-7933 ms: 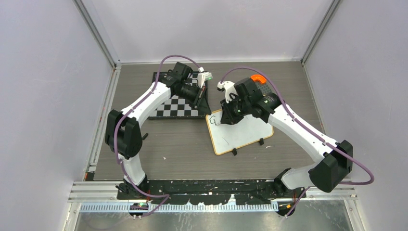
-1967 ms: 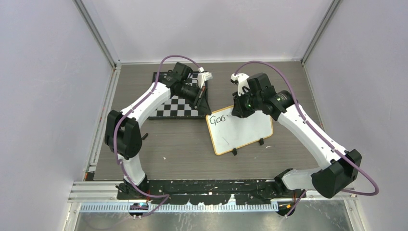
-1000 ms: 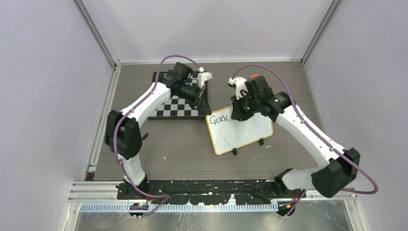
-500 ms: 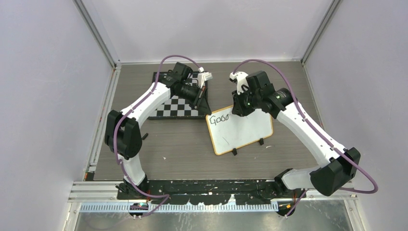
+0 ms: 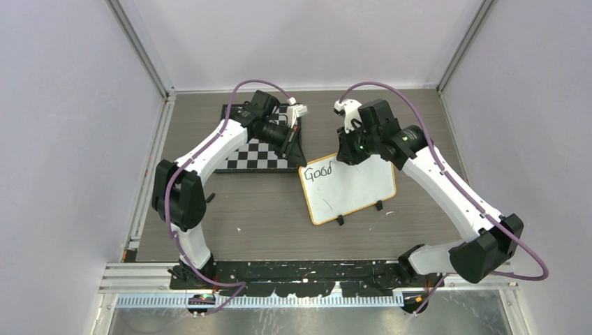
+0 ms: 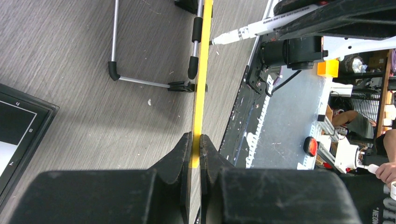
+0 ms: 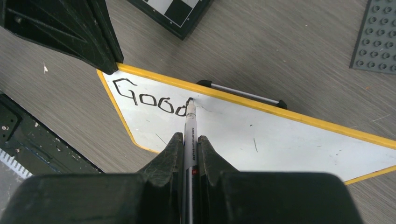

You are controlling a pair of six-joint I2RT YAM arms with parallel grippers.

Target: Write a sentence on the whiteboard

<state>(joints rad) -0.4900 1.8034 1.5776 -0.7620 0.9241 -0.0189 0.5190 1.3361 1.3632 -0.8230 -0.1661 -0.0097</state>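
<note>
The whiteboard point(image 5: 356, 192) with its yellow rim lies mid-table and reads "Good" at its top left. My left gripper point(image 5: 299, 155) is shut on the board's far-left corner; the left wrist view shows the yellow rim point(image 6: 200, 88) edge-on between the jaws of that gripper point(image 6: 195, 136). My right gripper point(image 7: 189, 136) is shut on a white marker point(image 7: 189, 126). The marker's tip touches the board point(image 7: 280, 135) at the top of the "d", near the far rim. In the top view the right gripper point(image 5: 343, 155) is over the board's top edge.
A black-and-white chessboard point(image 5: 260, 152) lies left of the whiteboard under my left arm. A grey studded plate point(image 7: 378, 37) lies beyond the board on the right. The board's black feet and wire stand point(image 6: 140, 80) rest on the wooden tabletop.
The writing grew from "G" to "Goo" to "Good". My right gripper moved rightward along the board's top edge with the marker, finishing the "d". The left arm held still.
</note>
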